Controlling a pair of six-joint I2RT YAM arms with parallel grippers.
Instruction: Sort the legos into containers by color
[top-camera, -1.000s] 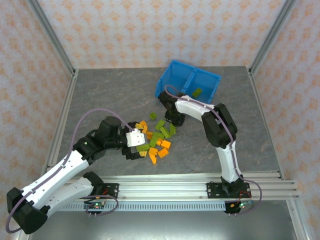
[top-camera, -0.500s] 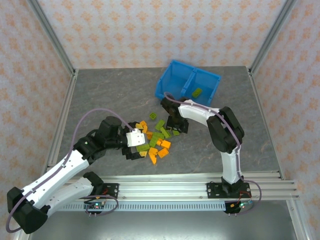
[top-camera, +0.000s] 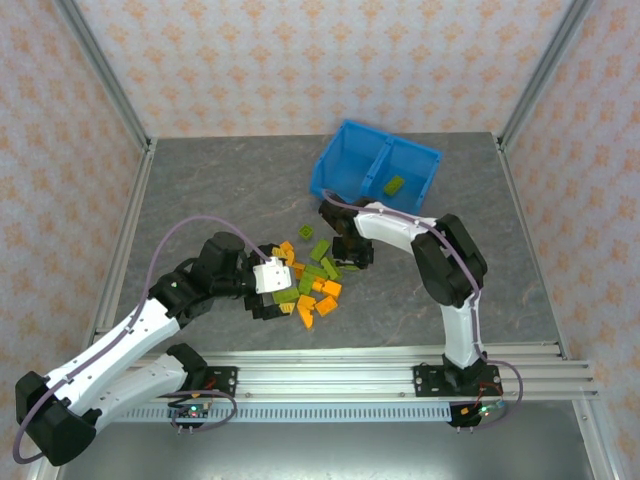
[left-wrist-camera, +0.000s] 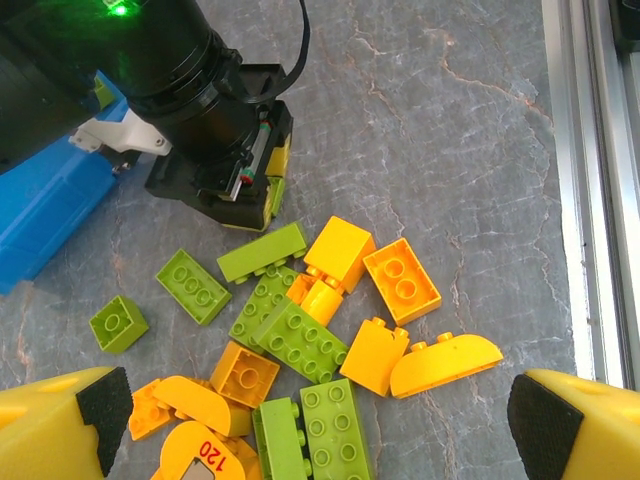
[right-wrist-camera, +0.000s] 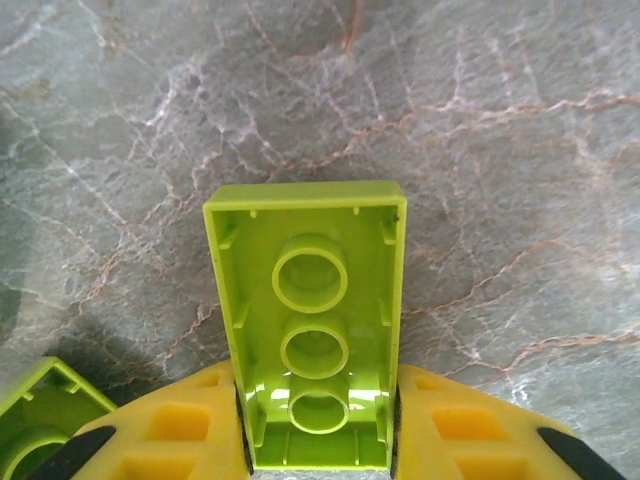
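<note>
A loose pile of orange and lime green legos (top-camera: 312, 280) lies on the grey table between the arms. My left gripper (left-wrist-camera: 320, 430) hangs open above the pile (left-wrist-camera: 310, 340), its yellow fingers (left-wrist-camera: 60, 425) wide apart and touching nothing. My right gripper (right-wrist-camera: 318, 440) is shut on a lime green brick (right-wrist-camera: 310, 300), whose hollow underside faces the camera, just over the table at the pile's far edge (top-camera: 350, 252). The blue bin (top-camera: 352, 160) stands behind, tilted, with one green brick (top-camera: 394, 185) in its right compartment.
A single green brick (top-camera: 306, 231) lies apart, behind the pile. Another green brick (right-wrist-camera: 35, 430) sits beside my right fingers. Metal frame posts and patterned walls enclose the table, and a rail (top-camera: 350, 375) runs along the near edge.
My right gripper moved a little towards the pile, opened, and shut on the lime green brick. The left arm has not moved.
</note>
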